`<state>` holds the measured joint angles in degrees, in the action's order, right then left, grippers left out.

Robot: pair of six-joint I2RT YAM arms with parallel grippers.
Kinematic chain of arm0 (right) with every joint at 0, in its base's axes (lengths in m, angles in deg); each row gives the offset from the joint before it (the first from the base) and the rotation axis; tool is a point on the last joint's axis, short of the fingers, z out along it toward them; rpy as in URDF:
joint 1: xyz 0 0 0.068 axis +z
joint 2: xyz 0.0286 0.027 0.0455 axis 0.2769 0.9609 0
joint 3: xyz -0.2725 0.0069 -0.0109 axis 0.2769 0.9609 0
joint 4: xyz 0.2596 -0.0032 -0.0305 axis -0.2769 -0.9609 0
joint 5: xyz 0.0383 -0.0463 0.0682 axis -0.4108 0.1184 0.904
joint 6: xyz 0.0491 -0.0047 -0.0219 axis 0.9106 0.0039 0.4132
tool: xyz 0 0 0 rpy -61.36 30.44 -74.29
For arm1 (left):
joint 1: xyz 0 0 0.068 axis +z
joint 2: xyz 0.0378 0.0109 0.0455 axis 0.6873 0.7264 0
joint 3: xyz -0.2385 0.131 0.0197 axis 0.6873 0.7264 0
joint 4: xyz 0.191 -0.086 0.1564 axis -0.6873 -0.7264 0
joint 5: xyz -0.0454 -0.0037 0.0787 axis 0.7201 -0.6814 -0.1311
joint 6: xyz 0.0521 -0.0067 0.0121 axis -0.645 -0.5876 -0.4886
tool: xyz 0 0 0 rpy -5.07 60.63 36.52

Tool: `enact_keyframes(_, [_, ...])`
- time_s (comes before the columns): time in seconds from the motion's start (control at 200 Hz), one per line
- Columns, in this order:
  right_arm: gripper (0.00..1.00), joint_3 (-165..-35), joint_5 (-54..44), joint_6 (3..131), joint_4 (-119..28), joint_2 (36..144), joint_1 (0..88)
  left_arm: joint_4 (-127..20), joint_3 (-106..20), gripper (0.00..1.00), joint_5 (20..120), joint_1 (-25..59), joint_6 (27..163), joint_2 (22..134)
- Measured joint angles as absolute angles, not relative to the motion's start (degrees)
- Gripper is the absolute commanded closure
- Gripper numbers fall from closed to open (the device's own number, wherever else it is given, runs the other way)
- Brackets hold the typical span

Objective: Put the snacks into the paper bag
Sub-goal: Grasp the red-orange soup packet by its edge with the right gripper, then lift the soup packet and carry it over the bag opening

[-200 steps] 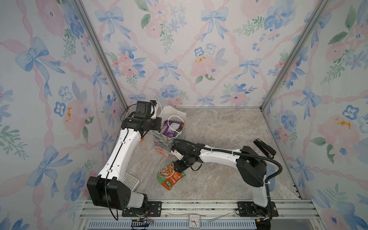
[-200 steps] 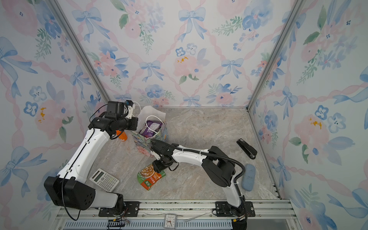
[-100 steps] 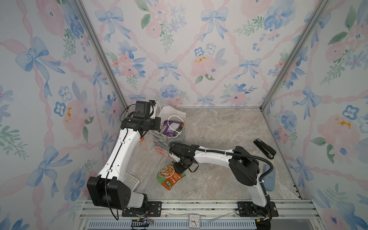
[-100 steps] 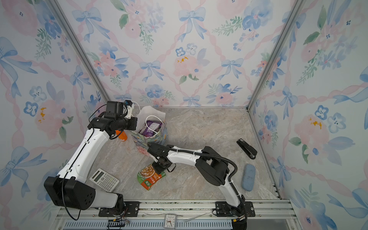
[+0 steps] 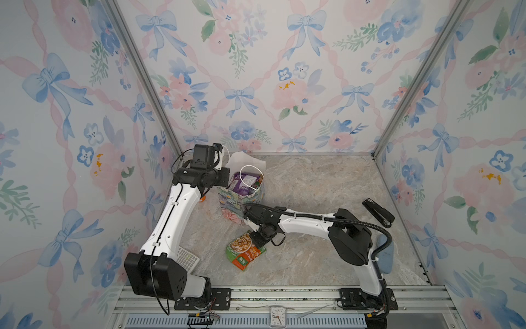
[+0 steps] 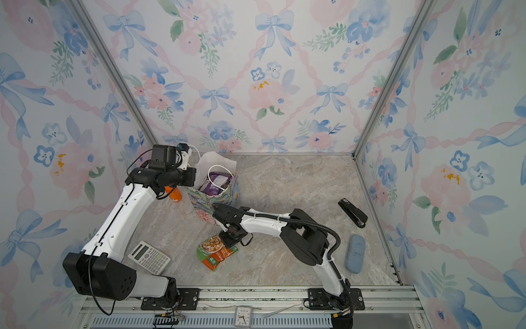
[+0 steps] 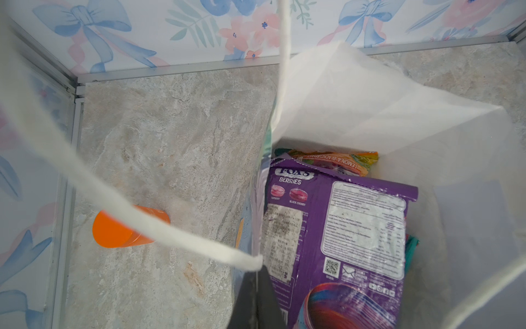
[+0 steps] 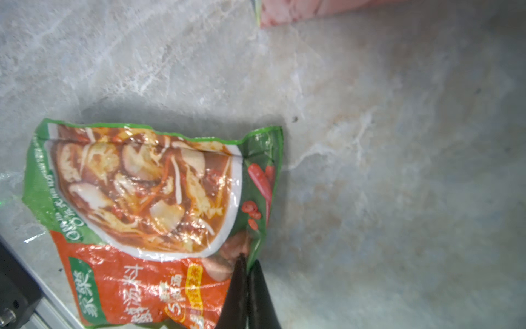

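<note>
Right gripper [image 8: 248,263] is closed down on the side edge of the noodle packet [image 8: 142,199] — the green rim sits pinched between the two black fingers. The rest of the packet spreads away from the tips, lying picture-up on the table [image 8: 398,142]. Both top views agree: right gripper [image 5: 257,241] is at the packet's side toward the bag, and the noodle packet [image 5: 245,252] lies on the table on the rail side of the paper bag [image 5: 229,205], near it but not touching. In a top view the right gripper [image 6: 228,240] covers the packet's upper corner [image 6: 217,252].

Left gripper [image 7: 257,272] is closed narrow on the rim of the paper bag [image 7: 355,108], just by the cord handle [image 7: 142,225] — the bag stands upright with its mouth open. Inside it a purple packet [image 7: 341,228] lies on top, with a yellow-orange packet [image 7: 336,161] behind it. The orange-capped bottle [image 7: 122,228] lies on the table outside the bag, on the left arm's side.
</note>
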<state>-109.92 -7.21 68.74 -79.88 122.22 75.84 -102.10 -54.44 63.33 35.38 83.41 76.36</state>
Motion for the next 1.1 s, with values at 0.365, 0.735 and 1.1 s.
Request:
enact_keyframes(0.365, [1.0,-103.0,-13.6,68.1,-83.1,109.0,70.5,-102.1,-54.4,1.0,63.5,35.6,83.4,76.4])
enact_keyframes(0.735, [1.0,-103.8,-19.1,65.7,-88.4,99.9,64.1,-102.1,-54.4,1.0,64.2,35.6,83.4,76.4])
enact_keyframes(1.1, [1.0,-113.4,-25.8,60.8,-95.0,94.8,58.9,-102.1,-54.4,1.0,64.6,35.6,83.4,76.4])
